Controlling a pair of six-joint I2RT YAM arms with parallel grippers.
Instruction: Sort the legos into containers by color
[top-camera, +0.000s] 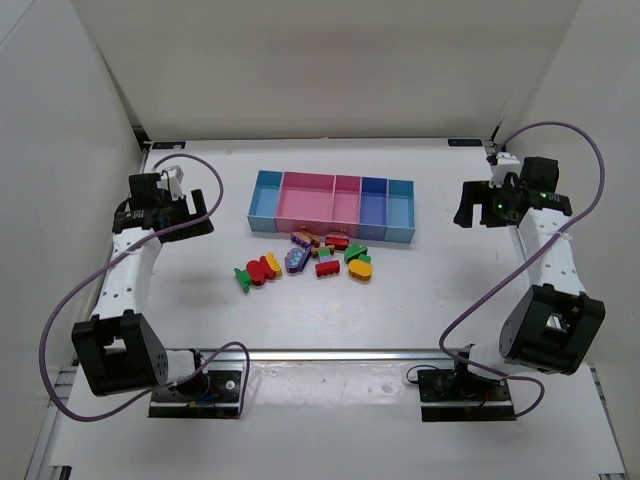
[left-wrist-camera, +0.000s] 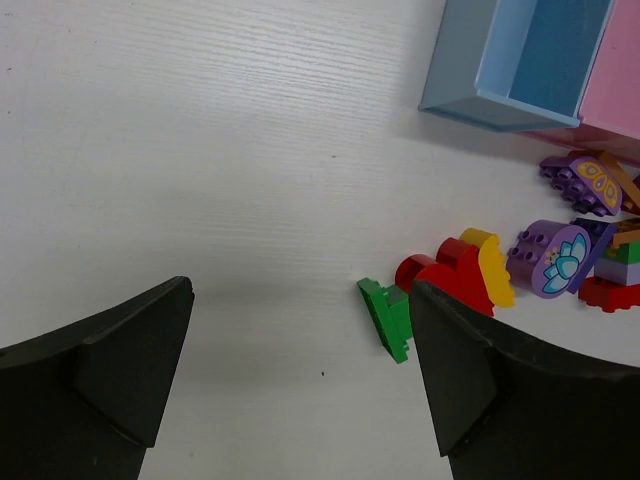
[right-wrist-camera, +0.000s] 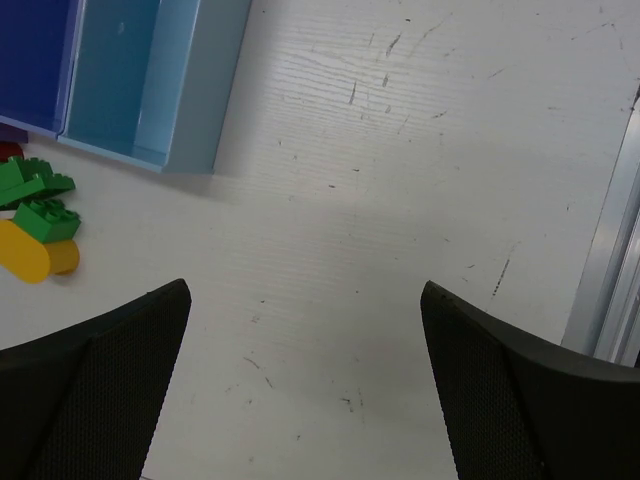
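Top external view: the legos (top-camera: 300, 260) lie in a little heap on the white bench (top-camera: 420, 290), in the middle of the frame, just below the containers (top-camera: 333, 226). The containers are a row of joined bins: light blue, pink, pink, blue, light blue. All the pieces sit outside the bins. The left gripper (top-camera: 205, 212), at the left of the frame, is wide open and holds nothing. The right gripper (top-camera: 462, 205), at the right of the frame, is wide open too.

Open table (top-camera: 200, 300) flanks the legos (top-camera: 298, 260) on both sides, while the containers (top-camera: 300, 225) wall their far side.
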